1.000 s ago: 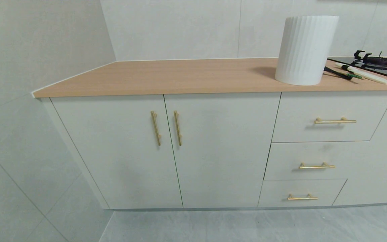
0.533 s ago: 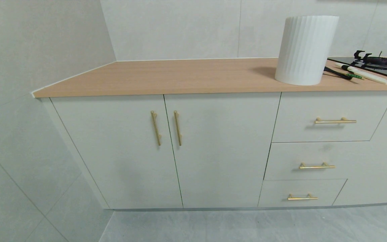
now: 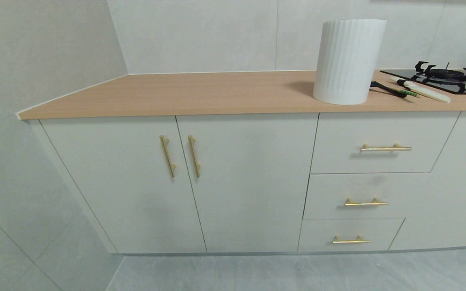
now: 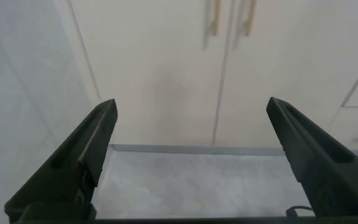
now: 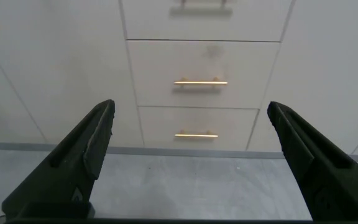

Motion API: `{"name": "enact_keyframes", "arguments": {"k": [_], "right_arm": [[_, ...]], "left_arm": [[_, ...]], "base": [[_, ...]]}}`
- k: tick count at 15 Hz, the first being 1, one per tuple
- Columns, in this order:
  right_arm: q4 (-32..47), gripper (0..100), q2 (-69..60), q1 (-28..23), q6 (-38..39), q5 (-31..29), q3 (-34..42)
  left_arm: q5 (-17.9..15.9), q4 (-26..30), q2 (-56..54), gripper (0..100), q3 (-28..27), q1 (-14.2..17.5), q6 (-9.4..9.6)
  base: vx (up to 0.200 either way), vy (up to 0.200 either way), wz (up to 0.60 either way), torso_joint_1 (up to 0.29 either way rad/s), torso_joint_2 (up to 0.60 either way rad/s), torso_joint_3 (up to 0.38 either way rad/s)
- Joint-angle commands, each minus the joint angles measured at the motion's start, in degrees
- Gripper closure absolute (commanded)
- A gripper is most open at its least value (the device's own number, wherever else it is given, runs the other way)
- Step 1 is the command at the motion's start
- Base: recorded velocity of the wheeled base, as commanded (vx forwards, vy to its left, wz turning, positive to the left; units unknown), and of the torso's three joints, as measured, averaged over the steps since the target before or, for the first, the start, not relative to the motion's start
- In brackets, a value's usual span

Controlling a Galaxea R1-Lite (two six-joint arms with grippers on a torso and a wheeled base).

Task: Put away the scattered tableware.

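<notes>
Head view: the camera has shifted, so the scene sits further left; tableware (image 3: pixel 413 89) lies upper right on the worktop (image 3: pixel 176 93), beside the white container (image 3: pixel 348 60). Left wrist view: left gripper (image 4: pixel 191 107) spread wide before cabinet doors (image 4: pixel 166 62). Right wrist view: right gripper (image 5: pixel 191 109) spread wide before drawers (image 5: pixel 201 68).

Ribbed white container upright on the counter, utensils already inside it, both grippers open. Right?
No. The utensils lie on the counter beside the white container, not inside it: head view. Container upright, left gripper and right gripper open.

A white ribbed container (image 3: pixel 348 60) stands on the wooden counter (image 3: pixel 176 95) beside utensils (image 3: pixel 421 89).
</notes>
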Motion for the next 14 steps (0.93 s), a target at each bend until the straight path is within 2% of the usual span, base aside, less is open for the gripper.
{"name": "enact_keyframes", "arguments": {"k": [1,7,14], "right_arm": [[0.0,0,0.1,0.0,0.0,0.0,0.0],[0.0,0,0.1,0.0,0.0,0.0,0.0],[0.0,0,0.1,0.0,0.0,0.0,0.0]], "left_arm": [[0.0,0.0,0.1,0,0.0,0.0,0.0],[0.0,-0.1,0.1,0,0.0,0.0,-0.09],[0.0,0.0,0.1,0,0.0,0.0,0.0]], "base": [[0.0,-0.2,0.0,0.007,0.01,0.002],[0.0,-0.2,0.0,0.001,0.0,0.003],[0.0,0.0,0.0,0.0,0.0,0.0]]}}
